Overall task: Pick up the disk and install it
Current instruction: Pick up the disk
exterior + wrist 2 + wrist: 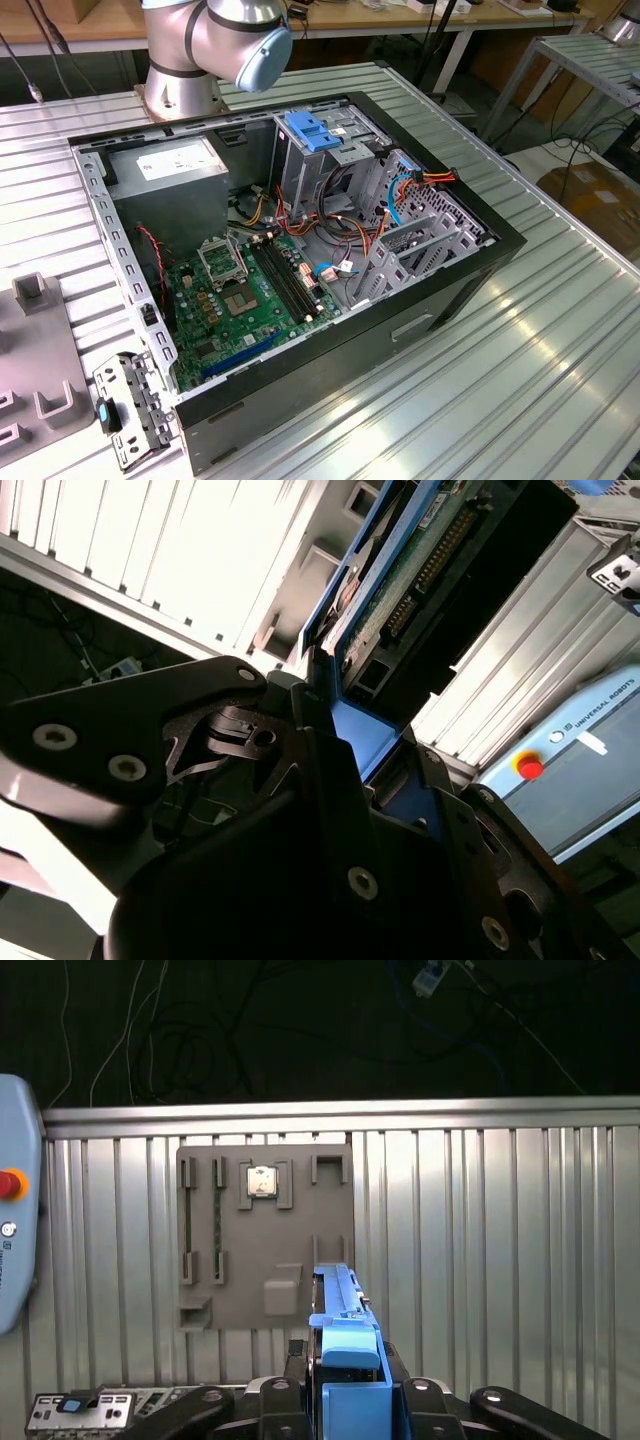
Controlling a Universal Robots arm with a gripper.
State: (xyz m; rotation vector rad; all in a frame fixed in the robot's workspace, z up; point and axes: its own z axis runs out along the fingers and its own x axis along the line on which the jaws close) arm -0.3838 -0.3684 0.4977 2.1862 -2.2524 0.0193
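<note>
- The gripper is clamped on the disk; in both wrist views its black fingers press against the two flat sides of the drive.
- The disk stands on edge between the fingers and juts out past the fingertips, with its blue rail facing the first wrist view's camera.
- In the second wrist view, the disk shows its green circuit board and connector row, running away from the gripper.
- Beyond the held disk lies a ribbed metal table, well apart from the fingertips.
- On that table, just past the tip of the disk, sits a grey fixture plate carrying a small square chip.
- Off to one side of the gripper is a pale pendant with a red button.
- The exterior view shows an open computer case; where it lies relative to the gripper cannot be told.
</note>
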